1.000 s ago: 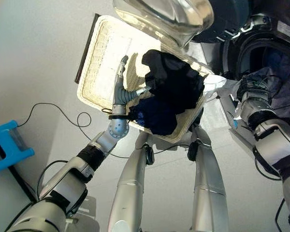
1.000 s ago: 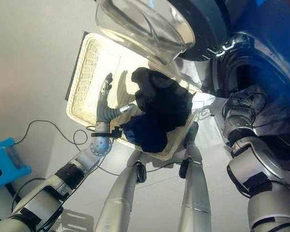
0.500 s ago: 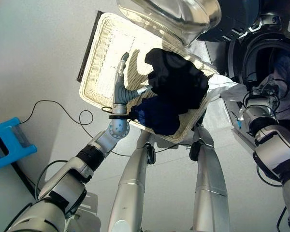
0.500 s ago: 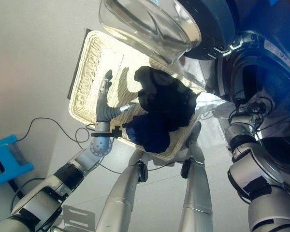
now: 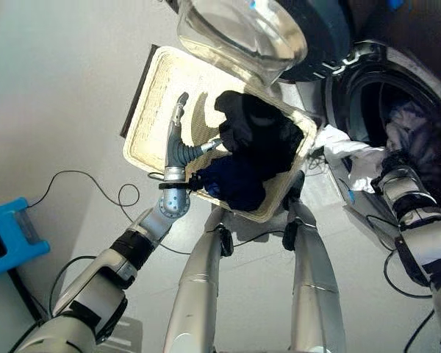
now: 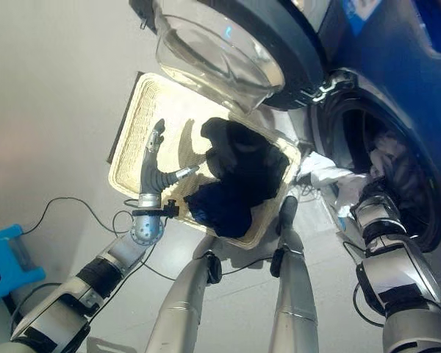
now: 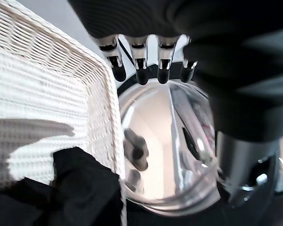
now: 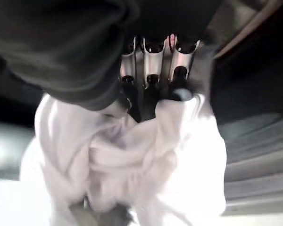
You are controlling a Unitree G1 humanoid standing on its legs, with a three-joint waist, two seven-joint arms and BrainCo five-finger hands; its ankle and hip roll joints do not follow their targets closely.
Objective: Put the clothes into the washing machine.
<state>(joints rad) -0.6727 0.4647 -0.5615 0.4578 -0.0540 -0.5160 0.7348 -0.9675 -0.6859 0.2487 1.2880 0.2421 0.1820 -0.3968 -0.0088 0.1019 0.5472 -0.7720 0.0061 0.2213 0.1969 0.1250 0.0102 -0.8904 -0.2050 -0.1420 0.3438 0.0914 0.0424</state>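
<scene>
White garment (image 8: 132,160) pinched by right hand (image 8: 151,70) fingers (image 8: 179,77); no writing legible.

Pale wicker, dark laundry
Cream woven basket (image 5: 151,110) holds black garment (image 5: 261,132) and navy garment (image 5: 239,184); white cloth (image 8: 132,165) at the dark-blue washing machine (image 6: 397,66); blue stool (image 5: 7,235) on the grey floor (image 5: 51,88).

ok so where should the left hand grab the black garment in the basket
Probably at the raised bunched fold on top of the black garment, coming down from above on the basket's bare left side, where the left hand already hovers with straight fingers. The heap is high there and loose, so the fingers could close round a fold.
</scene>
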